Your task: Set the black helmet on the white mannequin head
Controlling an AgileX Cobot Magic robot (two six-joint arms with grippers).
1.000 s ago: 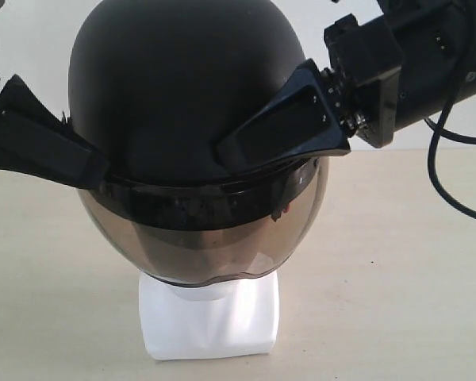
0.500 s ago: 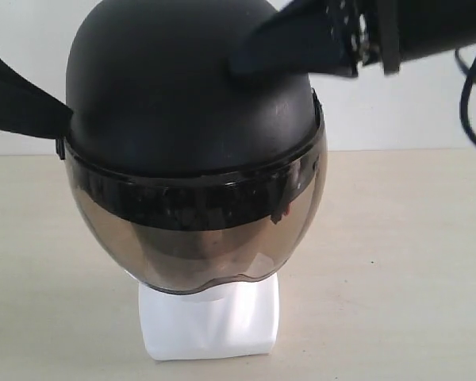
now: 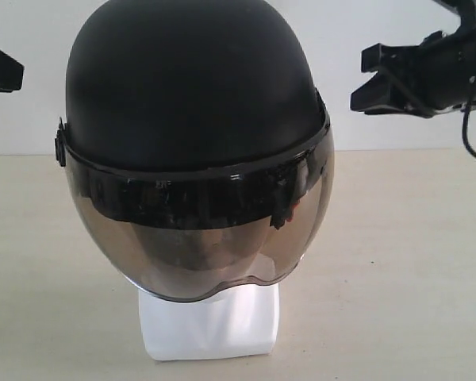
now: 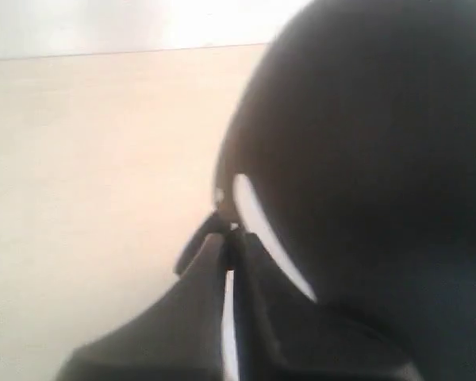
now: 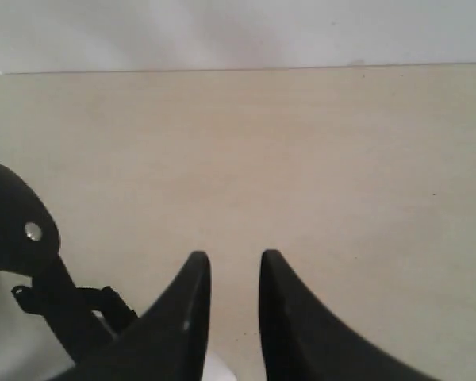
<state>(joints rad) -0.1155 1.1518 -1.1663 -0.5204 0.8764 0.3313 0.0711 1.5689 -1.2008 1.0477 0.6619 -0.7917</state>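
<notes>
Capping the white mannequin head (image 3: 210, 329), the black helmet (image 3: 190, 87) sits untouched. Left fingers (image 3: 0, 75), at nine o'clock, are closed; right fingers (image 3: 385, 99), at two o'clock, are slightly parted, both empty.

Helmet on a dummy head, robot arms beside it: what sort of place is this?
Probably a robotics lab bench: a beige table, a plain white wall, and the left gripper and right gripper flanking the black helmet.

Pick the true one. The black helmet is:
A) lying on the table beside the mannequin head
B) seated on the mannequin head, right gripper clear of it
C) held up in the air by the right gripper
B: the black helmet sits over the white mannequin head, and the right gripper stands apart beside it.
</notes>
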